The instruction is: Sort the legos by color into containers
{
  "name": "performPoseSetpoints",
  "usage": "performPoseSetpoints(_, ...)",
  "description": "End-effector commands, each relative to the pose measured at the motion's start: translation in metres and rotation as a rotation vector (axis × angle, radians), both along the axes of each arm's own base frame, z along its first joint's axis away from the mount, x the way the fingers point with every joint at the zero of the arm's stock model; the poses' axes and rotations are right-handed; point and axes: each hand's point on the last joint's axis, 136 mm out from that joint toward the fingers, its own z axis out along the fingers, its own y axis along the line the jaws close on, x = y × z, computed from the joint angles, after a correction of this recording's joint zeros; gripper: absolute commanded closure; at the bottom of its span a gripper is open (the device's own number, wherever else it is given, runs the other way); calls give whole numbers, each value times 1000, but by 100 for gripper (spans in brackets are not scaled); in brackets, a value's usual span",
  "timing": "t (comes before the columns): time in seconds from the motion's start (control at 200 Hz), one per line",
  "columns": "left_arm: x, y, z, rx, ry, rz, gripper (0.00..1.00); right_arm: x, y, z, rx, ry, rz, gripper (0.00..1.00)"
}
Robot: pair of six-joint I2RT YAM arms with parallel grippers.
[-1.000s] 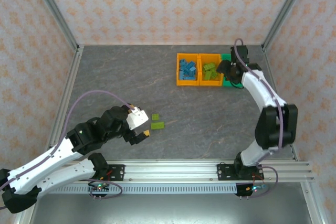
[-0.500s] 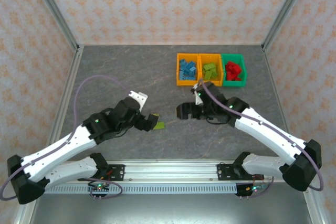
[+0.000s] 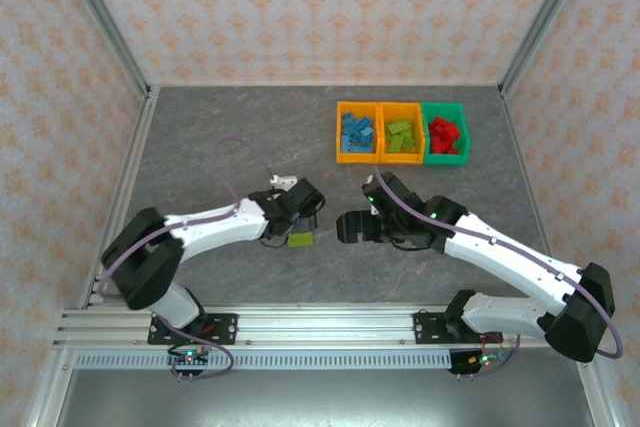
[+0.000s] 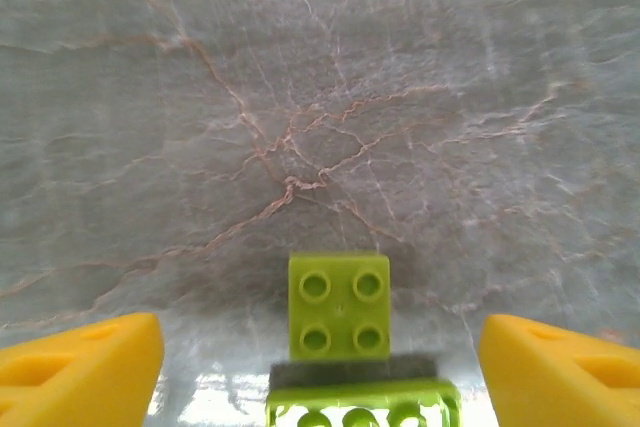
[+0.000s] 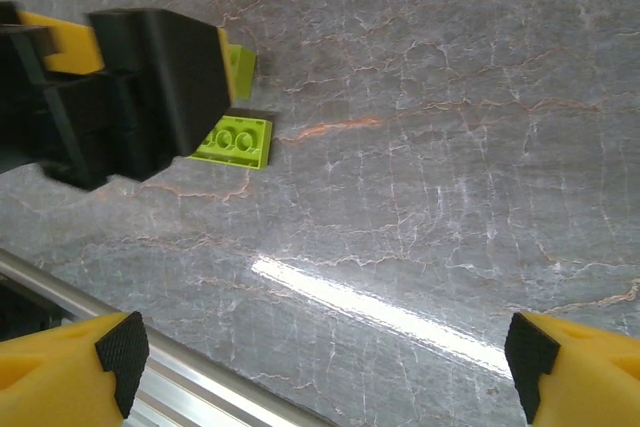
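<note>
Left wrist — left gripper [image 4: 320,367] jaws wide | lime lego [image 4: 339,305] between, untouched

The table [image 3: 220,137] is grey, marbled with pale and rust-coloured veins. The walls [image 3: 300,7] are cream with a repeating orange floral motif.

One orange bin [image 3: 339,132] holds blue legos [image 3: 358,134], and the other orange bin [image 3: 400,158] holds lime legos [image 3: 401,135]. The green bin [image 3: 445,159] holds red legos [image 3: 445,133].

Two loose bricks are lime green: a square brick [image 4: 339,304] and a longer brick [image 5: 233,140].

The left gripper [image 3: 298,212] is black with yellow fingers [image 4: 85,362]. The right gripper [image 3: 350,227] has yellow fingers [image 5: 50,387] with black pads [image 5: 122,362].

Both arms are white with black joints and carry lilac cables [image 3: 240,152].
</note>
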Motion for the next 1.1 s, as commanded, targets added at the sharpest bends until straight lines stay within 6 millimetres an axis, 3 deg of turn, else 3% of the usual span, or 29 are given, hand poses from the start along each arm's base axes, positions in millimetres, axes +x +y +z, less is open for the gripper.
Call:
performPoseSetpoints(0.0,17,-19,-5,-69,-7,53,29,0,-11,-5,-27,-5,-47,6)
performPoseSetpoints(0.205,15,-17,-28,-34,37,67,59,-2,-16,-4,-30,-11,-59,6)
performPoseSetpoints(0.345,10,-15,-29,-42,49,73,74,0,-17,4,-22,-28,-67,6)
performPoseSetpoints(0.455,13,-31,-1,-86,1,22,79,3,-19,13,-4,-57,-86,6)
performPoseSetpoints(0.596,26,-86,66,-183,-109,-128,79,14,-44,30,-12,-164,-217,6)
performPoseSetpoints(0.701,49,-125,109,-237,-196,-204,79,22,-77,49,-16,-274,-373,6)
performPoseSetpoints(0.851,102,-168,147,-206,-348,-246,80,18,-119,67,50,-381,-558,6)
performPoseSetpoints(0.861,107,-172,138,-187,-344,-251,80,17,-120,68,58,-383,-562,6)
performPoseSetpoints(1.096,191,-243,142,-105,-471,-339,80,5,-130,74,116,-378,-581,6)
